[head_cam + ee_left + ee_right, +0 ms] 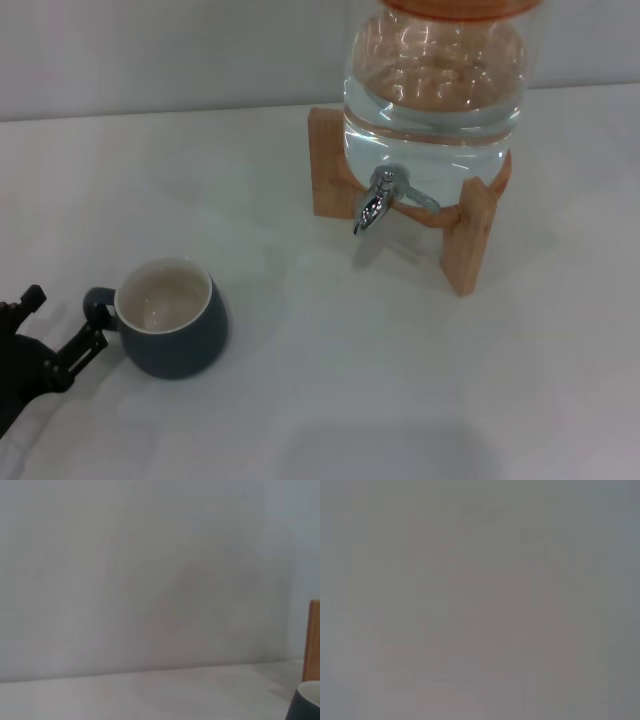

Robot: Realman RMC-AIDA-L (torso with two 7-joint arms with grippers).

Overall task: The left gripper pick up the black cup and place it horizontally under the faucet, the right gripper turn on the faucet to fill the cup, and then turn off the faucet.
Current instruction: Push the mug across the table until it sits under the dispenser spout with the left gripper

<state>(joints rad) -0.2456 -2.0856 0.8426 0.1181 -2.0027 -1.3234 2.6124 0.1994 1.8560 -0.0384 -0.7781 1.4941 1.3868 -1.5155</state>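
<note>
The black cup (172, 322) stands upright on the white table at the lower left, cream inside, its loop handle pointing left. My left gripper (64, 310) is at the left edge, open, with one finger (88, 338) right beside the handle and the other (30, 298) farther left. It holds nothing. A sliver of the cup (306, 704) shows in the left wrist view. The chrome faucet (376, 200) sticks out of the clear water jar (435, 90) at the upper right, its spout pointing down, no water running. The right gripper is out of view.
The jar rests on a wooden stand (468, 240), whose edge also shows in the left wrist view (314, 640). The white table (330, 400) spreads between cup and faucet. A pale wall lies behind. The right wrist view shows only blank grey.
</note>
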